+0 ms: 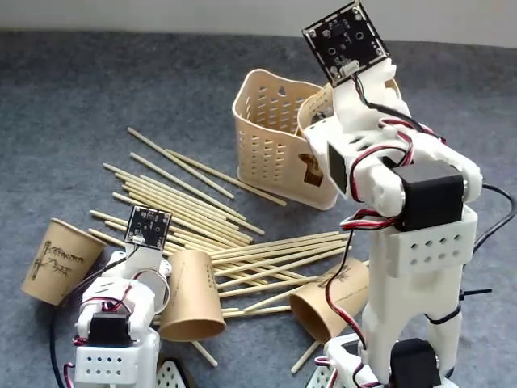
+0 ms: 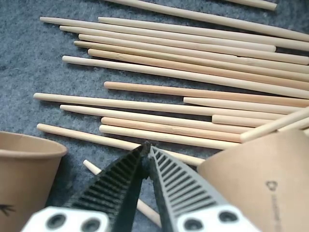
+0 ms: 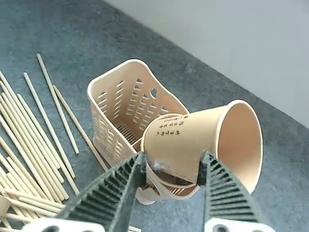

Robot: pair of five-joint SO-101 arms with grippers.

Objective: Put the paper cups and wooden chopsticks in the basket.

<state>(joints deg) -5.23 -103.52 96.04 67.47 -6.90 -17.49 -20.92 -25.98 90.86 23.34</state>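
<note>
My right gripper (image 3: 171, 164) is part open around a tan paper cup (image 3: 203, 137), held tilted just above the far end of the cream basket (image 3: 126, 104). In the high view that cup (image 1: 313, 105) sits at the basket's (image 1: 275, 133) right rim, under the right arm. Many wooden chopsticks (image 1: 186, 210) lie spread on the grey carpet left of and in front of the basket. My left gripper (image 2: 146, 147) is shut and empty, tips low over the chopsticks (image 2: 193, 82), between two lying cups (image 2: 24, 179) (image 2: 263, 181). Three cups lie on the carpet (image 1: 60, 260) (image 1: 192, 295) (image 1: 333, 299).
Grey carpet (image 1: 81, 97) covers the table, with bare room at the far left and behind the basket. A pale wall runs along the back. The right arm's white body (image 1: 420, 250) stands tall over the front right.
</note>
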